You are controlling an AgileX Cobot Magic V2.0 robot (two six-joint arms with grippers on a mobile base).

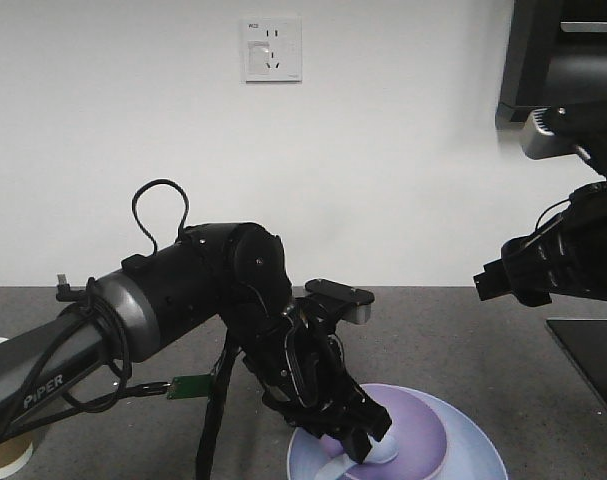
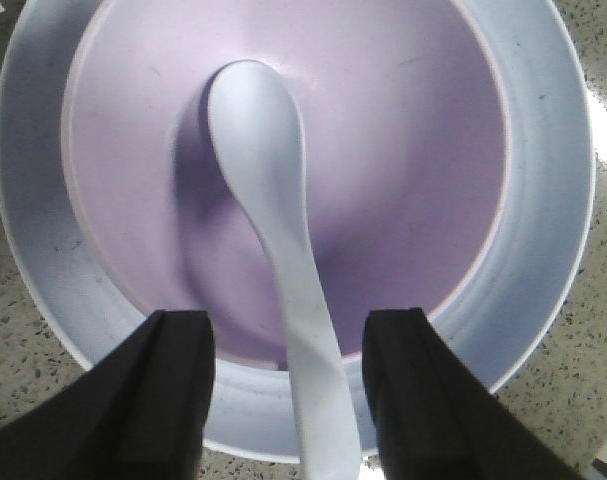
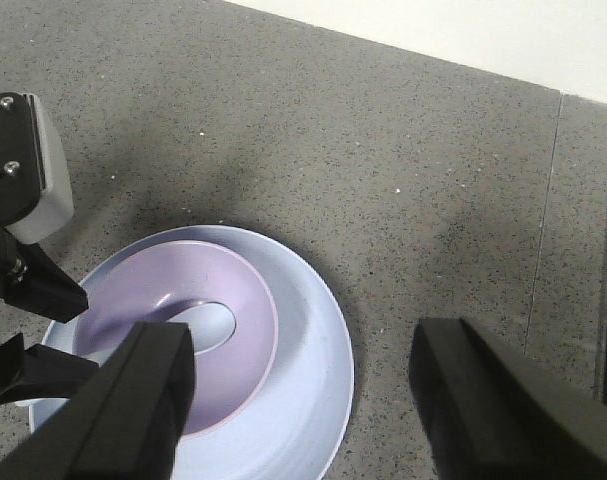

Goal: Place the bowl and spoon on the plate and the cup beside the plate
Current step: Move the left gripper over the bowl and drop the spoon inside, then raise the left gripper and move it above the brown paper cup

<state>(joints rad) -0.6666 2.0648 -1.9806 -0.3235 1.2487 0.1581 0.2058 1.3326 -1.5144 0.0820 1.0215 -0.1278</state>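
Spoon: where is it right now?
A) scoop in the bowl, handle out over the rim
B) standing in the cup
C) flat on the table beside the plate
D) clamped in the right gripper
A: the left wrist view shows the spoon with its scoop in the bowl on the plate, and its handle out over the rim inside the open left gripper.

wall: a plain white wall (image 1: 403,150) is filling the far side | fitting: a white socket plate (image 1: 272,48) is sitting high on it | surface: a dark grey speckled tabletop (image 1: 433,320) is stretching left to right — a thin seam (image 3: 543,220) is crossing it | far right: a black unit (image 1: 558,50) is showing high up | light: soft shadows are lying on the tabletop
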